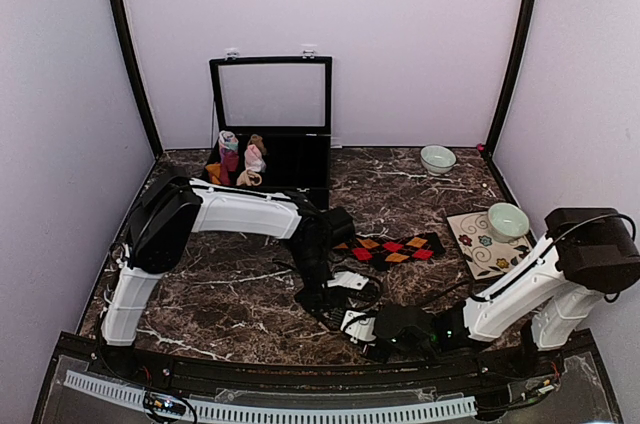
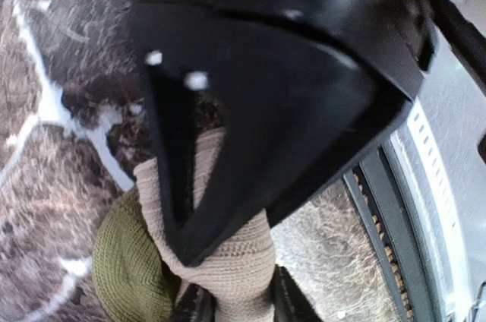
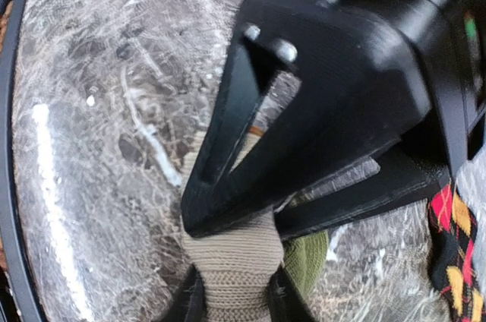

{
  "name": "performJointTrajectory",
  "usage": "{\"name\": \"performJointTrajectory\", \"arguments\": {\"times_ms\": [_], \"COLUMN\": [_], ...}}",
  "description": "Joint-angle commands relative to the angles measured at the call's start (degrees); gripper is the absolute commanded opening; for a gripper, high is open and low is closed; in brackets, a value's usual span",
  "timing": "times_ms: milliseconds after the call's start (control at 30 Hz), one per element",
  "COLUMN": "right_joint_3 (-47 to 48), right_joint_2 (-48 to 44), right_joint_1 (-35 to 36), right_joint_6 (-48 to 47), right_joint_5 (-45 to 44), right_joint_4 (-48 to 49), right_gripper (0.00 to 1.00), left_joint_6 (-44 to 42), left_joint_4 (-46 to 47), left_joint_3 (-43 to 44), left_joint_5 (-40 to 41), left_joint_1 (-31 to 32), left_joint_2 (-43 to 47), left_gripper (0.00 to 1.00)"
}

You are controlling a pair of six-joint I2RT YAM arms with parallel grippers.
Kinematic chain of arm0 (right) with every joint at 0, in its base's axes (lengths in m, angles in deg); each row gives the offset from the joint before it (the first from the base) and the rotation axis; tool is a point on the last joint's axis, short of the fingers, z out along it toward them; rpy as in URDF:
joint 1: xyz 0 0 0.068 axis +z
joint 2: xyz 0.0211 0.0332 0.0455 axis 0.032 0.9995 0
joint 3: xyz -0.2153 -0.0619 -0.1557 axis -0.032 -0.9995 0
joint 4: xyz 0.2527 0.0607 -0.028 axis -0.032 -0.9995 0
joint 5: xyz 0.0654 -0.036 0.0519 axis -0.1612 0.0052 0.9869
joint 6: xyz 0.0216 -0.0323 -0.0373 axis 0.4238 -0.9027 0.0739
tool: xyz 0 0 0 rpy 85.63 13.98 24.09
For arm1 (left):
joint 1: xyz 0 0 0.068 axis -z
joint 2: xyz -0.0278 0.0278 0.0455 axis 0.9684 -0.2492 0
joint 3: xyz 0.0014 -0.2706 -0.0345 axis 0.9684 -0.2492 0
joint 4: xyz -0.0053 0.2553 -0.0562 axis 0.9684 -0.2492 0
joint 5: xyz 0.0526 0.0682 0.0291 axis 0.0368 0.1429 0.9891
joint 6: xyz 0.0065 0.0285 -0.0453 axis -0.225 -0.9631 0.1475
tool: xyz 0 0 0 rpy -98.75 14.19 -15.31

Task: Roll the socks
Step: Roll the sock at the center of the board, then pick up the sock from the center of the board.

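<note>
Tightly bunched, the cream ribbed sock [image 2: 241, 261] shows an olive-green patch [image 2: 127, 276].

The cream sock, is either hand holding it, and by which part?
Yes, both. The left hand and right hand each pinch the cream sock on its ribbed cream stretch, beside the green band.

Top cam, high at near edge, looks down over whole counter [image 1: 230, 284]; L & R wrist cams, v. close, face down, both sharing the cream sock [image 2: 235, 261].
</note>
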Motion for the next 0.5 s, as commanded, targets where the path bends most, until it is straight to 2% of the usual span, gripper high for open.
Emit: {"name": "performJointTrajectory", "arguments": {"times_ms": [0, 67, 300, 467], "right_joint_3": [0.23, 0.21, 0.99, 3.27], "right_joint_2": [3.53, 4.69, 4.67, 4.77], "right_joint_1": [-0.81, -0.68, -0.96, -2.87], "right_joint_6": [3.48, 6.47, 11.19, 14.42], "right_joint_5": [1.70, 2.12, 3.77, 8.84], "right_joint_4": [-3.75, -3.85, -2.49, -4.86], "right_gripper": [0.08, 0.00, 0.00, 0.00], "left_joint_6": [4.65, 7.74, 13.55, 10.77], "left_joint_4": [-2.79, 1.73, 16.76, 16.20], "left_joint_3": [-8.37, -10.86, -26.11, -30.35], "left_joint_5": [16.19, 17.57, 25.45, 24.79], "left_joint_1": [0.68, -0.64, -6.48, -13.17], "left_joint_2": [-5.33, -1.92, 15.51, 31.98], "left_gripper": [0.40, 0.46, 0.50, 0.56]}}
